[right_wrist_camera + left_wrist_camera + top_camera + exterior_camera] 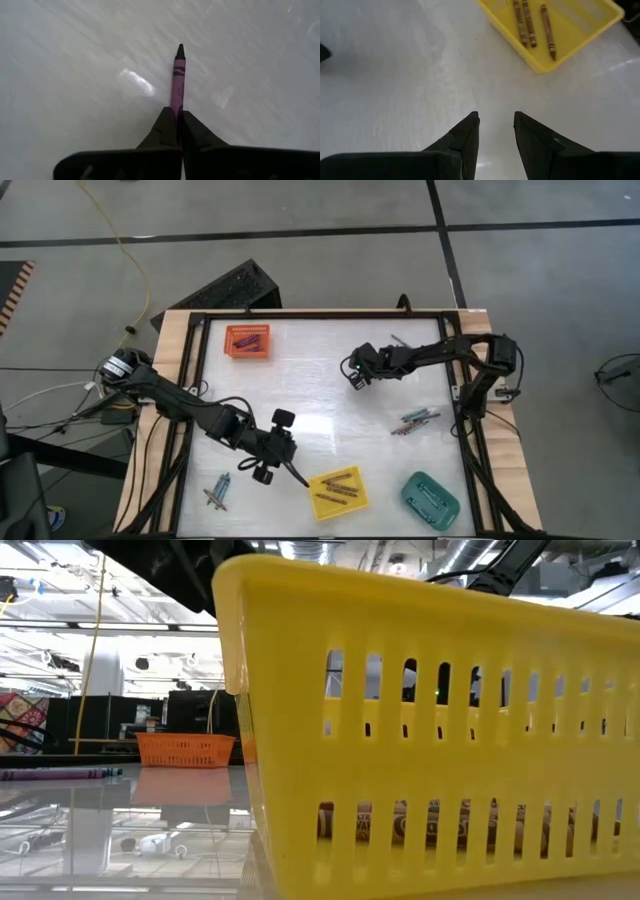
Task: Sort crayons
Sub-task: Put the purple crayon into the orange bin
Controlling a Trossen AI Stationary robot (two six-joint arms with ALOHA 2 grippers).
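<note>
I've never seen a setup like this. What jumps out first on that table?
Three bright trays: orange at the far left, yellow and teal along the near edge. Mid-table, the right gripper pinches a purple crayon. The left gripper hangs open and empty beside the yellow tray, which holds brown crayons.

Two dark, jointed arms, which you see from above: the left arm (190, 410) carries looping black cables and a silver-banded base joint; the right arm (440, 352) shows a small green-lit module near its wrist. Each gripper ends in two matte black, wedge-shaped fingers (465, 137) tapering to blunt tips.
</note>
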